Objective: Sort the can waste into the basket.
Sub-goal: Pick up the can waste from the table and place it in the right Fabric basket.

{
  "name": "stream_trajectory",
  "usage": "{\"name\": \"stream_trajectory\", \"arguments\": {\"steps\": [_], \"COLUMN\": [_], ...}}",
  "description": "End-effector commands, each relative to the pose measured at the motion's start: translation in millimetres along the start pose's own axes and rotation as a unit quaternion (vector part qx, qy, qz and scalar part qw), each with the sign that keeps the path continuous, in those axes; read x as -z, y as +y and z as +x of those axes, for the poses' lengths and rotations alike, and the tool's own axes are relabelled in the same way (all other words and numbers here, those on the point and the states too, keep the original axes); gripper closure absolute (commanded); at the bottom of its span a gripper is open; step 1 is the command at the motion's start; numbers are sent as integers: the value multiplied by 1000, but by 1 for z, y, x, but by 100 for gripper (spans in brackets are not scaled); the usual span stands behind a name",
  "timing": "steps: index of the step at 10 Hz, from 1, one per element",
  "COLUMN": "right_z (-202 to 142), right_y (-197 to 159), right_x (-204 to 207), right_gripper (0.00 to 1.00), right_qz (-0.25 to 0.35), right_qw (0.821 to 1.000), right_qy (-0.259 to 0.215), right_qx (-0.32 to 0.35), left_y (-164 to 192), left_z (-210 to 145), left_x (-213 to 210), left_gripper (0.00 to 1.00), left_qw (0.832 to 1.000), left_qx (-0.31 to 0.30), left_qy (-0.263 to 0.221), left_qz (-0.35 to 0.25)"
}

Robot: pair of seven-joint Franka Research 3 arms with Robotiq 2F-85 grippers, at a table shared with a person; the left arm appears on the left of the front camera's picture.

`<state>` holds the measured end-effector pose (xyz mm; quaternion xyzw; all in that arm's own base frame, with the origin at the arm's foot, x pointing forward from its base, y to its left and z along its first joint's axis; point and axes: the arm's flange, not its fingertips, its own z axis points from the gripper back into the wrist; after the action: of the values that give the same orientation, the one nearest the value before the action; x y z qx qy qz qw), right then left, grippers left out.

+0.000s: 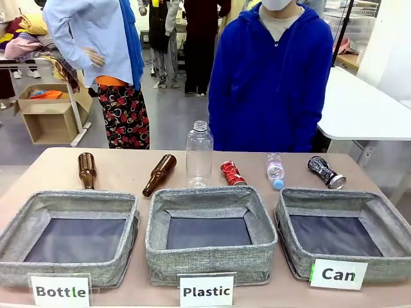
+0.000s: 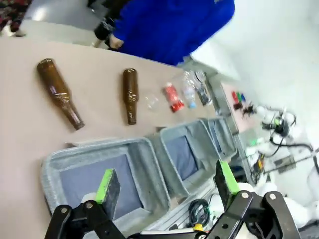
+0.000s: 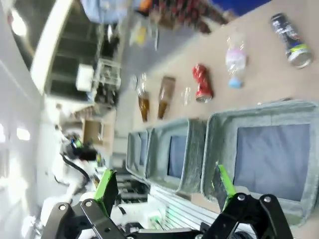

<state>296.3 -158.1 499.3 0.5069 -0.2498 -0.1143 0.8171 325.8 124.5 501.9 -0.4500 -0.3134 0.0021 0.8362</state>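
Observation:
A crushed red can [image 1: 232, 172] lies on the table behind the middle bin. A dark crushed can with a shiny silver end [image 1: 326, 172] lies at the far right, behind the grey basket labelled "Can" [image 1: 392, 226]. Both show in the right wrist view, red can [image 3: 202, 83] and dark can [image 3: 290, 34], beyond the basket [image 3: 263, 115]. The left wrist view has the red can [image 2: 173, 96] and the dark can [image 2: 202, 87] far off. My left gripper [image 2: 167, 186] hangs open above the bins. My right gripper [image 3: 164, 186] is open too, nothing between its fingers.
Grey bins labelled "Bottle" [image 1: 26, 221] and "Plastic" [image 1: 207, 260] stand left of the basket. Two brown glass bottles [image 1: 87, 169] [image 1: 159, 174], a tall clear plastic bottle [image 1: 199, 154] and a small plastic bottle [image 1: 275, 170] lie along the far side. A person in blue [image 1: 273, 77] stands behind the table.

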Motion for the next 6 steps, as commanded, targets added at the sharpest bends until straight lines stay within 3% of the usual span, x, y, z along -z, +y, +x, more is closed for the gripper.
{"name": "stream_trajectory", "arguments": {"steps": [1, 2, 4, 5, 6], "right_z": [-26, -29, -35, 0, 0], "right_y": [-25, -38, -54, -39, -39], "right_x": [-7, -16, -29, -41, -41], "right_gripper": [0, 0, 0, 0, 0], "right_qz": [19, 20, 10, 4, 4], "right_qw": [999, 997, 992, 995, 995], "right_qy": [-45, -67, -102, -69, -69], "right_qx": [20, 43, 77, 65, 65], "left_y": [29, 30, 29, 26, 62], "left_z": [-96, -102, -115, -113, -8], "left_x": [12, 8, 2, 1, -43], "left_gripper": [0, 0, 0, 0, 0], "left_qw": [996, 991, 985, 982, 987], "left_qx": [-38, -57, -69, -78, -82], "left_qy": [-61, -105, -148, -161, -129], "left_qz": [-60, -61, -62, -62, -57]}}
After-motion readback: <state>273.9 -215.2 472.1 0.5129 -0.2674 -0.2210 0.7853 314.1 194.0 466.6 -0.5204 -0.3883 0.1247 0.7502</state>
